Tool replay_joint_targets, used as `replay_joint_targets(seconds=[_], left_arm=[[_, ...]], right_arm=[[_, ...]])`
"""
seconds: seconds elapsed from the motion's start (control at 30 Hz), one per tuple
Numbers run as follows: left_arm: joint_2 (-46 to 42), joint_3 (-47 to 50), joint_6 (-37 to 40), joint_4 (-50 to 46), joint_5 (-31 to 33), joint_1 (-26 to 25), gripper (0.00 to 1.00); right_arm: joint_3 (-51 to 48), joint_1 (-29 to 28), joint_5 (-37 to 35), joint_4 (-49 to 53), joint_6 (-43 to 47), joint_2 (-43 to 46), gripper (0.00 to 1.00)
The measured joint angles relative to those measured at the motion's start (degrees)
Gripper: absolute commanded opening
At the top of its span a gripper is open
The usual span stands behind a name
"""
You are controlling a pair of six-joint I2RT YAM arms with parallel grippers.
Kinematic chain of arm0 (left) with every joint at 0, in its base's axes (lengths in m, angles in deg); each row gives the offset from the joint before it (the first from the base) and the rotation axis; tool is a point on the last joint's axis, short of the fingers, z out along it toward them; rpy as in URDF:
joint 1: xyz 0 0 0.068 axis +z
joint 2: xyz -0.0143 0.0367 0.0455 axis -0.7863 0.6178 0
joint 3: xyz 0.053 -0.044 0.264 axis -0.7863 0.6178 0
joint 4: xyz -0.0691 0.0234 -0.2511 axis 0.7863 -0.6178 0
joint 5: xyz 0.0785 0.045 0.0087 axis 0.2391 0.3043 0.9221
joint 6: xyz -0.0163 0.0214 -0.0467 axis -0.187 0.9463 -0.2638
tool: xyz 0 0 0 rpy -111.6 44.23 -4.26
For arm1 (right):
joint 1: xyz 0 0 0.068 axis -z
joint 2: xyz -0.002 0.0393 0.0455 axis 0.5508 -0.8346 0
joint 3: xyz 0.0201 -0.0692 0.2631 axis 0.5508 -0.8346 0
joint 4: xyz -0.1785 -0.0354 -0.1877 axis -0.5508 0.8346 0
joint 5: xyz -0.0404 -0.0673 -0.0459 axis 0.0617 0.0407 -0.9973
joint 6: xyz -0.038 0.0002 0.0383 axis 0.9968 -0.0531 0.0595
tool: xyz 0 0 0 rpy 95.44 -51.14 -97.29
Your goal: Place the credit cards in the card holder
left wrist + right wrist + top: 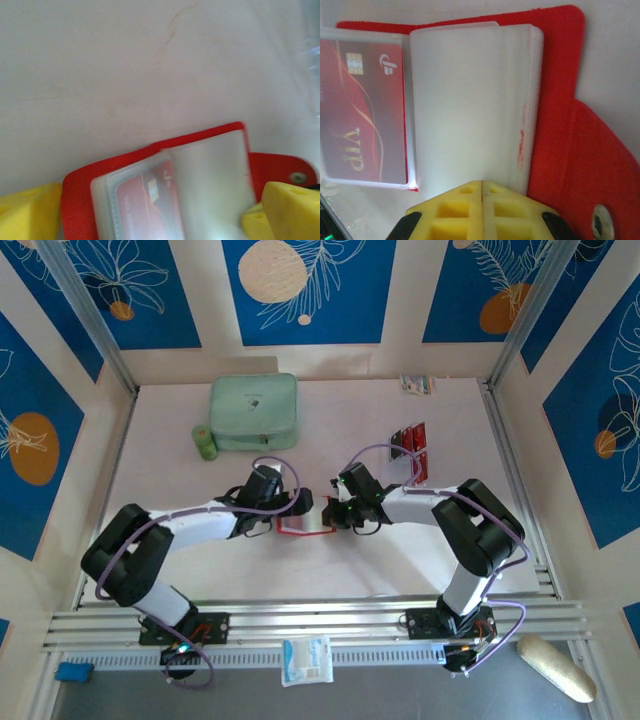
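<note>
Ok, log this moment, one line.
left gripper open, straddling card holder | right gripper shut at clear sleeves | VIP credit card sleeved

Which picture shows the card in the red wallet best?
The right wrist view: the credit card is big and sharp, with its chip and VIP letters clear. The left wrist view shows part of it, blurry. In the top view the red wallet is a tiny patch.

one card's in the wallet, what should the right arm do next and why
Probably lift the shut right gripper off the card holder and reach for the credit cards on the right: the sleeved card looks seated, and others wait outside.
</note>
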Motion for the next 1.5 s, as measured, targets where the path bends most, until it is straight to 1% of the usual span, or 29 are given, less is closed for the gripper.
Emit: replay_joint_targets(seconds=[0.2, 0.43, 0.6, 0.77, 0.9, 1.03, 1.23, 1.33, 1.5], left_arm=[[-3.5, 0.3, -3.7, 4.8, -3.7, 0.0, 1.00], [-3.7, 0.9, -7.6, 9.3, -7.3, 0.0, 1.00], [-3.0, 1.3, -10.1, 12.5, -8.9, 0.0, 1.00], [-3.0, 1.4, -11.4, 13.7, -9.3, -0.2, 1.00], [-3.0, 1.4, -11.6, 13.9, -9.3, -0.5, 1.00], [-2.9, 1.4, -12.1, 14.0, -9.4, -1.1, 1.00], [-1.0, 1.3, -12.9, 15.6, -9.5, -2.7, 1.00], [0.9, 0.9, -13.3, 16.5, -9.4, -3.9, 1.00], [4.6, -0.5, -13.8, 17.5, -9.0, -6.2, 1.00]], right_arm=[[0.2, 0.0, 0.0, 0.1, 0.0, 0.0, 0.00], [0.2, 0.0, 0.0, 0.2, 0.0, 0.0, 0.00], [0.9, 0.2, 0.0, 1.6, 0.0, 0.0, 0.00], [2.4, 1.0, 0.0, 3.6, 0.4, 0.5, 0.00], [2.6, 2.9, 0.0, 5.7, 0.5, 4.6, 0.00], [2.3, 6.0, 0.0, 7.2, 0.7, 10.2, 0.00], [-2.2, 11.7, 0.0, 8.0, 0.6, 17.6, 0.00], [-4.6, 13.7, 0.0, 8.8, 0.4, 19.7, 0.00], [-6.5, 14.7, 0.2, 9.8, 0.4, 21.7, 0.00]])
